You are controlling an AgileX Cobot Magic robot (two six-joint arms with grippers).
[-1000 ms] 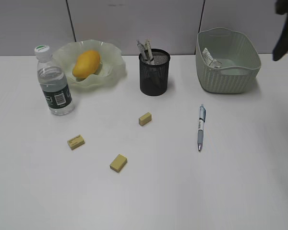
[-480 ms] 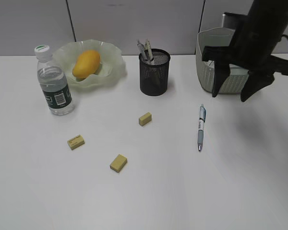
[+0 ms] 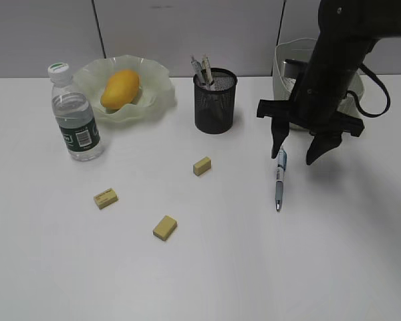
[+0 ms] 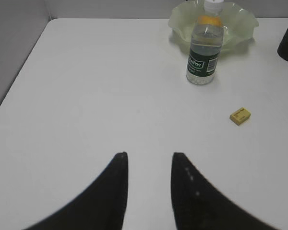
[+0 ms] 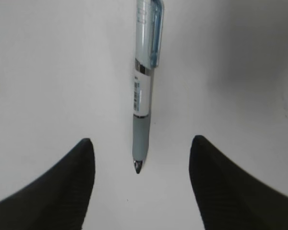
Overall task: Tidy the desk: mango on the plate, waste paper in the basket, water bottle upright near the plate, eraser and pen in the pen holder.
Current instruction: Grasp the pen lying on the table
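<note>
- Exterior view, counted on the white counter (image 3: 207,267): one mango (image 3: 119,88), one plate (image 3: 157,97), one water bottle (image 3: 75,115), one pen holder (image 3: 214,101), one basket (image 3: 289,100), three tan erasers, one loose pen (image 3: 279,177).
- Mango lying inside the ruffled pale-green plate, at the back left.
- Water bottle upright, white cap on, just in front of the plate's left side.
- Black mesh pen holder at the back centre, with two pens (image 3: 201,69) sticking out of its top.
- Basket at the back right, mostly hidden behind the dark right arm; a bit of white waste paper visible inside, left of the arm.
- Erasers apart from each other: one (image 3: 202,166) in front of the pen holder, one (image 3: 105,198) further left, one (image 3: 164,227) nearest the camera.
- Loose pen flat on the counter, clip end toward the back, tip toward the camera.
- Right pincer (image 3: 297,158) pointing down, spread wide, empty, over the pen's clip end.
- Left wrist view: left pincer (image 4: 149,160) narrowly parted, holding nothing, over bare counter.
- Ahead of it: one water bottle (image 4: 204,45), the plate (image 4: 180,21) behind it, a sliver of orange mango (image 4: 211,20) showing past the bottle's neck, one eraser (image 4: 240,116) to the right.
- Right wrist view: one pen (image 5: 145,81) lying between the two dark fingers (image 5: 67,187) of the right pincer (image 5: 141,141), wide apart, neither touching it.
</note>
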